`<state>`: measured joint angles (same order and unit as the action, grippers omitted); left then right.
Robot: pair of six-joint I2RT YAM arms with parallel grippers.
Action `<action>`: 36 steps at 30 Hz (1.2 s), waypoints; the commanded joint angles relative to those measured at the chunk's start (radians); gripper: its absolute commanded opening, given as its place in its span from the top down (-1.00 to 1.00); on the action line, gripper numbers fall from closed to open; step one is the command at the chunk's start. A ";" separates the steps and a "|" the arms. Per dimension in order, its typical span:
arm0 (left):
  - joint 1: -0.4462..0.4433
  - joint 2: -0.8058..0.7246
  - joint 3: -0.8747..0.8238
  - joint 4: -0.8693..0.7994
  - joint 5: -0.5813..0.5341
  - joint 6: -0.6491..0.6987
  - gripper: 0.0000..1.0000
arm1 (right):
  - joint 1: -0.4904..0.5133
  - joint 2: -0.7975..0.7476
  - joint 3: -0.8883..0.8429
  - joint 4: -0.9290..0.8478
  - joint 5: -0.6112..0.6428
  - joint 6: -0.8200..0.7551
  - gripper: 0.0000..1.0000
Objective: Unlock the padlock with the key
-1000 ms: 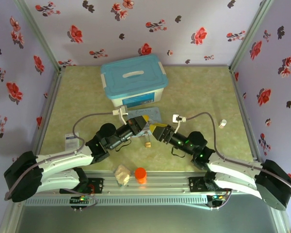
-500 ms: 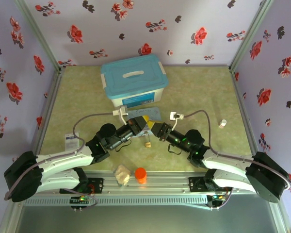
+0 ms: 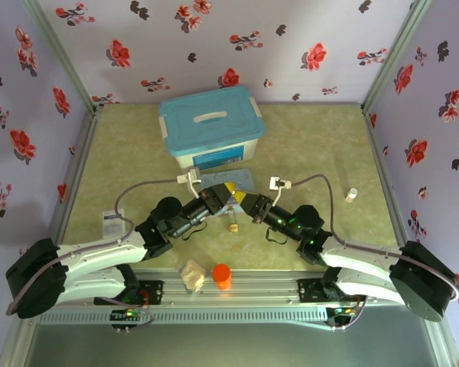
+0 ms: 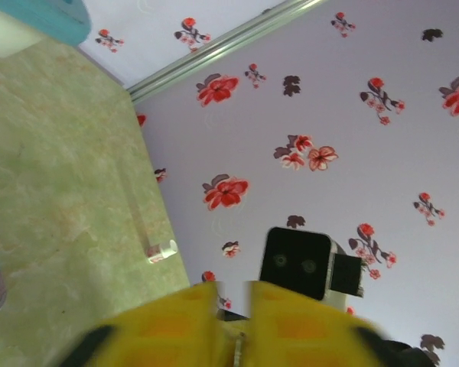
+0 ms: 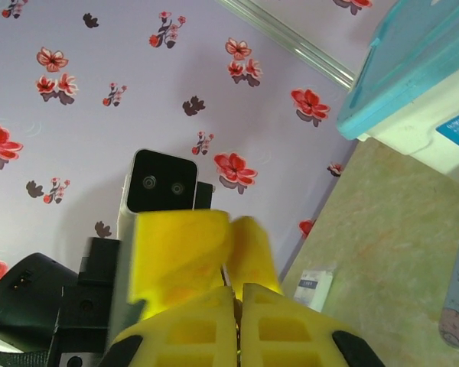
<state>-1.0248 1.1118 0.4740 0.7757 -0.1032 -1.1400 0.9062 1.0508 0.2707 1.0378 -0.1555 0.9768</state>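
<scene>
1. The left hand (image 3: 229,190) and the right hand (image 3: 242,200) met tip to tip above the bench (image 3: 314,145).
2. In the left wrist view, the left hand (image 4: 233,306) had its 2 yellow fingers (image 4: 176,321) parted by a narrow gap.
3. A thin grey sliver (image 4: 237,348) sat low in that gap. I could not tell whether it was the key, or whether the fingers gripped it.
4. In the right wrist view, the right hand (image 5: 237,306) had its 2 fingers pressed fully together. What, if anything, was pinched between them could not be made out.
5. The left hand's fingers (image 5: 183,245) stood directly ahead of the right hand's tips, very close to them.
6. The padlock (image 3: 232,225) lay on the bench just below the meeting tips, on the side toward the arm bases and apart from both hands.
7. A pale-blue tin (image 3: 241,177) lay just beyond the 2 hands, with a teal-lidded box (image 3: 210,126) farther out past it.
8. An orange cylinder (image 3: 222,275) stood well behind the hands near the arm bases.
9. A small white tube (image 3: 351,195) lay well off to the right hand's outer side.
</scene>
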 commanded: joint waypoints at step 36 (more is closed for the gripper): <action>-0.103 0.573 0.214 -0.543 -0.103 0.261 0.17 | -0.002 -0.310 -0.010 -1.065 0.249 -0.161 1.00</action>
<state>-1.1042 1.6436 0.6807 0.1921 -0.2081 -0.8787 0.9077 0.7403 0.2790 -0.0502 0.0792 0.8120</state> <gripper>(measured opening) 0.430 0.039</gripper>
